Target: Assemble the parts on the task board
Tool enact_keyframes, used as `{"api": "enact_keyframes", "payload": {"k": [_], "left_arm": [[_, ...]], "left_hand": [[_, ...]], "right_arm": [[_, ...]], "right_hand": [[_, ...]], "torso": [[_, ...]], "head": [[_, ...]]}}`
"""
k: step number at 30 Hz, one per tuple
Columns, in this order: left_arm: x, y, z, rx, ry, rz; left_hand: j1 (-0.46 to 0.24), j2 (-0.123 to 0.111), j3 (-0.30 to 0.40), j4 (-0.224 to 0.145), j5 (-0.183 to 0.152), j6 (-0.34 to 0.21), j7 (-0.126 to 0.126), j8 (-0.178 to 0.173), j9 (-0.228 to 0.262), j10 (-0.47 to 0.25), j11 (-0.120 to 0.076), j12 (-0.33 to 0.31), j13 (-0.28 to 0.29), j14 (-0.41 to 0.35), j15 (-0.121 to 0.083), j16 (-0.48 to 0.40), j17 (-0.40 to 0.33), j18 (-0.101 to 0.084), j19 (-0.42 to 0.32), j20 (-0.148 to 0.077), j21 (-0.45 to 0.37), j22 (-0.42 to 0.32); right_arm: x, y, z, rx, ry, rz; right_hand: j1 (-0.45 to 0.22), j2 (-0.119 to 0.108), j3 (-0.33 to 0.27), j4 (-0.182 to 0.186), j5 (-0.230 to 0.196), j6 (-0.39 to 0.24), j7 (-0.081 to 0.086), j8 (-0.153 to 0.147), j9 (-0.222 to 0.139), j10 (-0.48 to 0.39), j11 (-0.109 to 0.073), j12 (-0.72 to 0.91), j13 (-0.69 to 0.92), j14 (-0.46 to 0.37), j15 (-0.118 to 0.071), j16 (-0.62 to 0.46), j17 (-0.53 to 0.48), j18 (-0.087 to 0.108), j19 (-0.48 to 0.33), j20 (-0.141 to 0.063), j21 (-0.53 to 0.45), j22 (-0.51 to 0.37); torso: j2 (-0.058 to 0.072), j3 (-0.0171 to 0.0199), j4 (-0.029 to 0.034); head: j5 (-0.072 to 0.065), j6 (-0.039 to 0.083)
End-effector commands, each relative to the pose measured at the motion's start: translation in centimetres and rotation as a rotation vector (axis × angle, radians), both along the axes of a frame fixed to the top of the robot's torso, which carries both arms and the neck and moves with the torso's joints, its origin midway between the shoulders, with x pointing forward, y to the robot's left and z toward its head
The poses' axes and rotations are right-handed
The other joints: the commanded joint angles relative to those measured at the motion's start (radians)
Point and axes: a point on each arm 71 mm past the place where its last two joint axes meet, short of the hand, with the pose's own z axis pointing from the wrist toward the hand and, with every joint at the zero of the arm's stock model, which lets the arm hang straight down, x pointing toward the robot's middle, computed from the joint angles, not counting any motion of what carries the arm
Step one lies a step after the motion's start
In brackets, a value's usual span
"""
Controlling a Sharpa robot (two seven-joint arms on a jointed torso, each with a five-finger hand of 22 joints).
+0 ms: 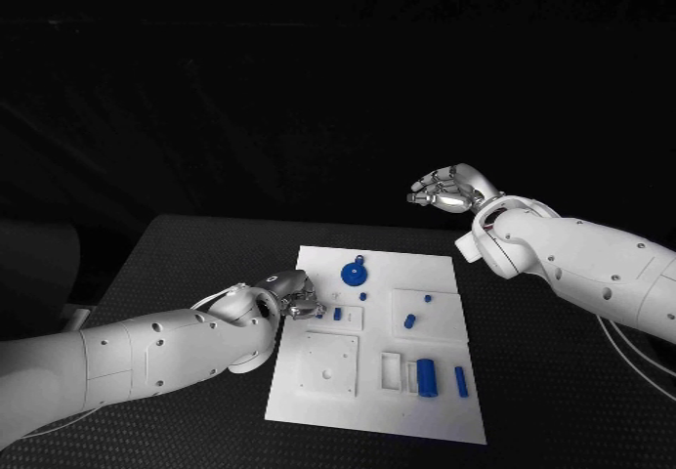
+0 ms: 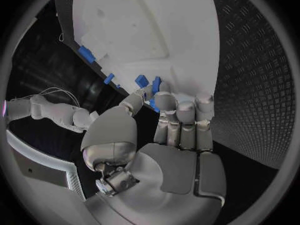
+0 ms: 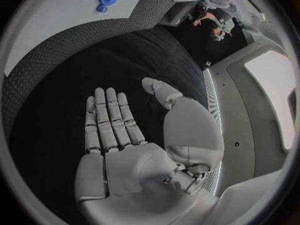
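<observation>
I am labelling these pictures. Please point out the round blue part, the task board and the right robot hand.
round blue part (image 1: 354,273), head view, middle of its disc
task board (image 1: 369,401), head view, bare white surface near its front edge
right robot hand (image 3: 134,157), right wrist view, open palm

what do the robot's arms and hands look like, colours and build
Both arms are smooth white shells dotted with small dark screw holes: the left arm and the right arm. Each ends in a silver-grey metallic hand with segmented fingers, the left hand and the right hand. The palm and finger pads look pale grey. A thin pale cable trails by the right arm.
</observation>
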Motion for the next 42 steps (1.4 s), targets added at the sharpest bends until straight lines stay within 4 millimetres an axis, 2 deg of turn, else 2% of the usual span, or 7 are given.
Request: {"api": "enact_keyframes", "payload": {"k": [1, 12, 20, 21, 22, 27, 42], "left_arm": [[-0.2, -0.3, -0.3, 0.026, 0.019, -0.021], [-0.2, -0.2, -0.3, 0.035, 0.017, -0.011], [-0.3, -0.3, -0.3, 0.027, 0.030, -0.007], [-0.3, -0.3, -0.3, 0.027, 0.032, -0.008], [-0.4, -0.4, -0.3, 0.024, 0.034, -0.006], [-0.5, -0.7, -0.4, 0.023, 0.044, -0.008], [-0.7, -1.6, -0.5, 0.035, 0.072, -0.017]], "left_hand": [[0.020, 0.011, 0.016, 0.002, 0.002, 0.117, -0.106, 0.002, 0.001, 0.033, -0.074, 0.004, -0.001, 0.070, -0.080, -0.005, -0.001, 0.022, 0.003, -0.121, 0.003, 0.007], [0.030, 0.000, 0.017, -0.002, 0.002, 0.117, -0.106, 0.004, 0.000, 0.034, -0.074, 0.005, -0.002, 0.070, -0.081, -0.004, -0.001, 0.022, 0.003, -0.121, 0.003, 0.007], [0.066, -0.050, 0.014, -0.003, -0.001, 0.125, -0.107, 0.008, -0.005, 0.035, -0.074, 0.012, -0.002, 0.072, -0.081, -0.003, 0.001, 0.022, 0.007, -0.122, 0.004, 0.006], [0.070, -0.056, 0.013, -0.002, -0.005, 0.125, -0.107, 0.008, -0.006, 0.035, -0.073, 0.013, -0.001, 0.072, -0.081, -0.002, 0.001, 0.022, 0.007, -0.122, 0.004, 0.006], [0.081, -0.069, 0.009, 0.004, -0.033, 0.127, -0.107, 0.010, -0.009, 0.036, -0.072, 0.016, -0.001, 0.073, -0.081, -0.002, 0.002, 0.022, 0.008, -0.122, 0.003, 0.006], [0.095, -0.087, 0.003, 0.014, -0.081, 0.131, -0.107, 0.014, -0.013, 0.037, -0.070, 0.022, 0.000, 0.074, -0.081, 0.000, 0.004, 0.022, 0.009, -0.122, 0.002, 0.005], [0.114, -0.102, 0.003, 0.018, -0.094, 0.134, -0.109, 0.020, -0.015, 0.038, -0.071, 0.030, 0.002, 0.076, -0.079, 0.004, 0.007, 0.022, 0.009, -0.123, 0.004, 0.006]], "right_arm": [[0.0, 0.2, 0.0, 0.001, 0.001, 0.018], [0.0, 0.2, 0.0, 0.002, 0.001, 0.017], [0.0, 0.1, 0.0, 0.002, 0.002, 0.017], [0.0, 0.1, 0.0, 0.002, 0.002, 0.017], [0.0, 0.1, 0.0, 0.002, 0.002, 0.017], [0.0, 0.1, 0.0, 0.002, 0.003, 0.017], [0.0, 0.1, -0.1, 0.001, 0.005, 0.020]], "right_hand": [[-0.008, 0.004, -0.001, 0.008, 0.005, -0.004, 0.010, 0.004, -0.001, -0.001, 0.000, -0.006, 0.000, -0.008, -0.003, 0.004, -0.001, -0.008, 0.002, 0.000, -0.005, 0.001], [-0.009, 0.004, -0.001, 0.008, 0.005, -0.004, 0.010, 0.004, -0.002, -0.001, 0.000, -0.006, 0.000, -0.008, -0.003, 0.005, -0.001, -0.008, 0.002, 0.000, -0.006, 0.002], [-0.010, 0.005, -0.002, 0.009, 0.005, -0.004, 0.010, 0.004, -0.002, -0.001, 0.000, -0.006, 0.000, -0.008, -0.003, 0.005, -0.002, -0.008, 0.002, 0.000, -0.007, 0.003], [-0.010, 0.005, -0.002, 0.009, 0.005, -0.004, 0.010, 0.004, -0.002, -0.001, 0.000, -0.006, 0.000, -0.008, -0.003, 0.005, -0.002, -0.008, 0.002, 0.000, -0.007, 0.003], [-0.011, 0.006, -0.002, 0.010, 0.006, -0.004, 0.010, 0.004, -0.002, -0.001, 0.000, -0.006, 0.000, -0.008, -0.003, 0.005, -0.002, -0.008, 0.002, 0.000, -0.007, 0.003], [-0.012, 0.006, -0.002, 0.011, 0.006, -0.005, 0.010, 0.004, -0.002, -0.001, 0.000, -0.006, 0.000, -0.008, -0.002, 0.005, -0.002, -0.008, 0.002, 0.000, -0.008, 0.003], [-0.013, 0.007, -0.001, 0.012, 0.013, -0.005, 0.010, 0.004, -0.002, -0.001, 0.000, -0.006, 0.000, -0.009, -0.002, 0.005, -0.003, -0.008, 0.002, 0.000, -0.010, 0.005]], "torso": [[0.001, 0.0004, -0.0007], [0.000, 0.0004, 0.0001], [0.000, 0.0003, -0.0001], [0.000, 0.0003, -0.0001], [0.000, 0.0003, -0.0001], [0.000, 0.0009, 0.0000], [0.000, 0.0007, -0.0001]], "head": [[0.000, 0.000], [0.000, 0.001], [0.001, 0.000], [0.001, 0.000], [0.001, 0.000], [0.002, 0.000], [0.004, 0.004]]}}
